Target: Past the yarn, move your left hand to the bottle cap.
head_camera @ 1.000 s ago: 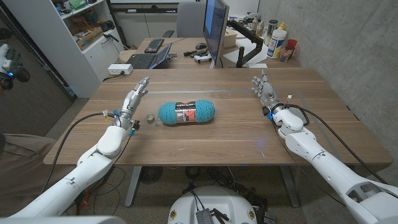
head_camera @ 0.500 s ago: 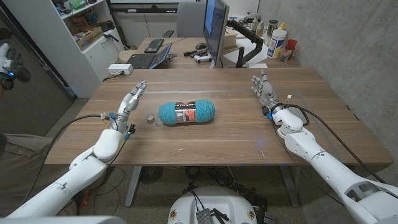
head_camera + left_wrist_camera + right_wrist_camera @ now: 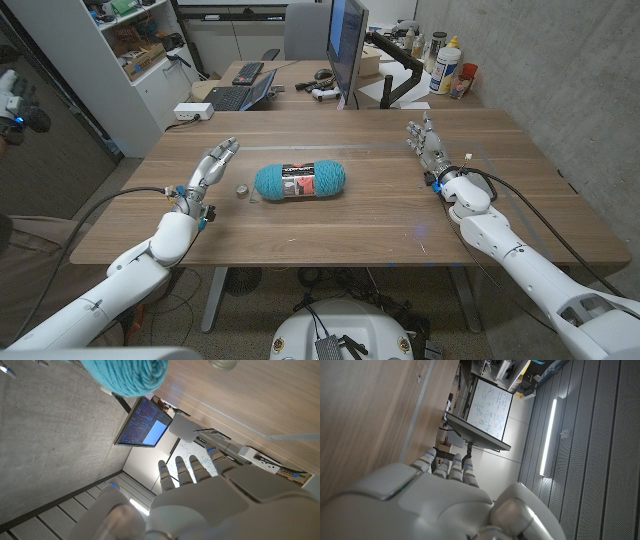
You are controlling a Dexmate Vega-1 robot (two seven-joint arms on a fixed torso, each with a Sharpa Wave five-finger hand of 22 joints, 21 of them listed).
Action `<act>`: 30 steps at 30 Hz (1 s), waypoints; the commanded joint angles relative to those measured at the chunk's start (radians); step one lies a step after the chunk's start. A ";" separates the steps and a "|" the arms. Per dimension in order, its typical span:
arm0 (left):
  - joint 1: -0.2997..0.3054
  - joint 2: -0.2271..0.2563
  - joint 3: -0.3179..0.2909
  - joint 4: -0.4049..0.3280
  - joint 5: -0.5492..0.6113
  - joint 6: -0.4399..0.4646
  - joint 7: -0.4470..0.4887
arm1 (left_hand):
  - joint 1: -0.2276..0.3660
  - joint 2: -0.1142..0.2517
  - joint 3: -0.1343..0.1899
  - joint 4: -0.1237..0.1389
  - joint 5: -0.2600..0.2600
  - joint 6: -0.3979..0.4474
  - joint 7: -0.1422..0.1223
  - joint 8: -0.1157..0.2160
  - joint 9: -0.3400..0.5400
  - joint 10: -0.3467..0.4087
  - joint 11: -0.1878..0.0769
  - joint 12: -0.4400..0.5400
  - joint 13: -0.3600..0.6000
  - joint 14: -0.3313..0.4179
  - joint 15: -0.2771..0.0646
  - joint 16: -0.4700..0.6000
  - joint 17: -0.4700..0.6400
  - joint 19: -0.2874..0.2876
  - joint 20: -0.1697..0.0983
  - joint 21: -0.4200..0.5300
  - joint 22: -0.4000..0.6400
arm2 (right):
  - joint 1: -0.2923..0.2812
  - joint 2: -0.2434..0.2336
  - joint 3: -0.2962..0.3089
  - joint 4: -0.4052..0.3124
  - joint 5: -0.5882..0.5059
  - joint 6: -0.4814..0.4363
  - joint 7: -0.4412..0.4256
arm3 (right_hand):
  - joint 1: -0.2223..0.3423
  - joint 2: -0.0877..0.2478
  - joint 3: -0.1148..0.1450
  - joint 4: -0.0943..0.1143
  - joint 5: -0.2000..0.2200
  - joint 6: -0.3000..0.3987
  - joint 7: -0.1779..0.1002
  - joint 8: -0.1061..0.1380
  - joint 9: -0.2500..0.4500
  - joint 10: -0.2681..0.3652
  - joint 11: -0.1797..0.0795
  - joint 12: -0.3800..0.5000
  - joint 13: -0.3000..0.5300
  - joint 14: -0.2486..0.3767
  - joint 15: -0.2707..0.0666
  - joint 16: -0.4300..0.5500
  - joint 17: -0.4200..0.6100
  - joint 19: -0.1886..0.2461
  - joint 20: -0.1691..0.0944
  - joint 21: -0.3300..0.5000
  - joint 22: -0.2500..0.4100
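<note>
Now the bottle cap sits on the worktop just beside the left end of the blue yarn, between that skein and the left robot hand. The cap is round and lies flat, so it has no long axis to speak of and points nowhere in particular; the yarn's long axis runs across the worktop from left to right, with its paper band around the middle. Over the last second the left robot hand has drawn back a little toward the robot and to its left, its fingers now curling slightly inward but gripping nothing, so it has not closed on the cap and stands apart from it. By my reading the reach is unfinished. The right robot hand has stayed put, well apart, fingers up and spread, empty.
</note>
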 commanded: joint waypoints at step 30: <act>-0.031 0.100 0.101 -0.056 0.286 0.191 0.099 | 0.015 0.004 0.000 -0.011 0.010 0.037 0.003 0.010 0.002 0.005 -0.006 0.003 0.006 -0.015 -0.008 0.008 0.003 -0.001 -0.004 0.007 0.003 | 0.000 -0.003 0.001 -0.007 -0.009 -0.007 -0.018 | 0.008 0.005 -0.001 -0.005 0.007 0.007 0.001 -0.002 0.002 0.004 0.003 -0.004 0.003 -0.011 0.002 0.005 0.005 0.000 0.004 0.006 0.005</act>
